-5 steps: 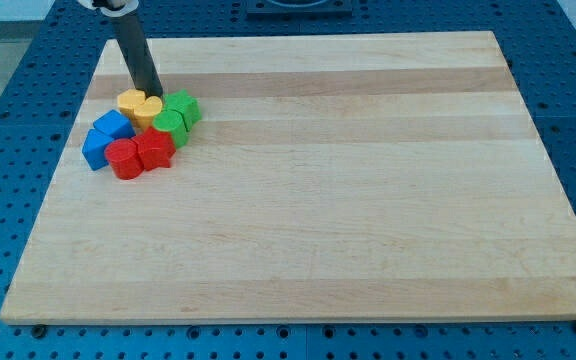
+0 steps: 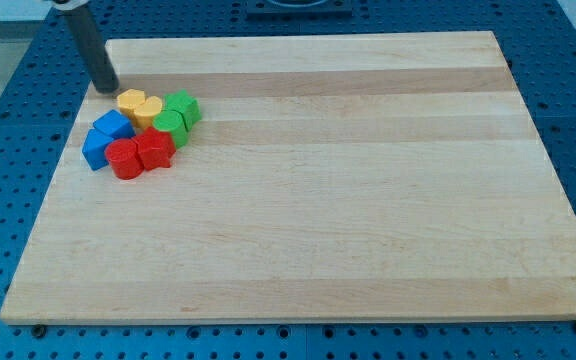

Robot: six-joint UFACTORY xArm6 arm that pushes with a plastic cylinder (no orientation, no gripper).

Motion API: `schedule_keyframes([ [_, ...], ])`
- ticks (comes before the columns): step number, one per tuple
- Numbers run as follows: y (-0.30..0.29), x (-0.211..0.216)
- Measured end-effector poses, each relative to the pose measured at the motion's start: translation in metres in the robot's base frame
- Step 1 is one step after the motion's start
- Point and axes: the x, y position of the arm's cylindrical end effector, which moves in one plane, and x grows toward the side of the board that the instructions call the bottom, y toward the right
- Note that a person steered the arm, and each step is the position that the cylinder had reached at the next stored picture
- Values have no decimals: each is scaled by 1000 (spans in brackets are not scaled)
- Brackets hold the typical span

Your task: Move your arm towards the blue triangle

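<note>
A tight cluster of blocks sits near the board's upper left. Two blue blocks form its left side: one (image 2: 114, 125) upper, one (image 2: 96, 148) lower left; which is the triangle is hard to tell. Two yellow blocks are at the cluster's top, two green blocks (image 2: 180, 107) (image 2: 170, 126) on the right, two red blocks (image 2: 123, 158) (image 2: 155, 150) at the bottom. My tip (image 2: 107, 89) rests at the board's left edge, up and left of the yellow blocks, apart from all blocks.
The wooden board (image 2: 348, 200) lies on a blue perforated table (image 2: 8, 120). The board's left edge runs just beside my tip.
My tip has moved left and slightly up, away from the yellow block it was touching. The blocks have not moved.
</note>
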Motion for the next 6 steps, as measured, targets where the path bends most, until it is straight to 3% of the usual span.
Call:
schedule_keyframes([
  [4,-18,147],
  [6,14,157],
])
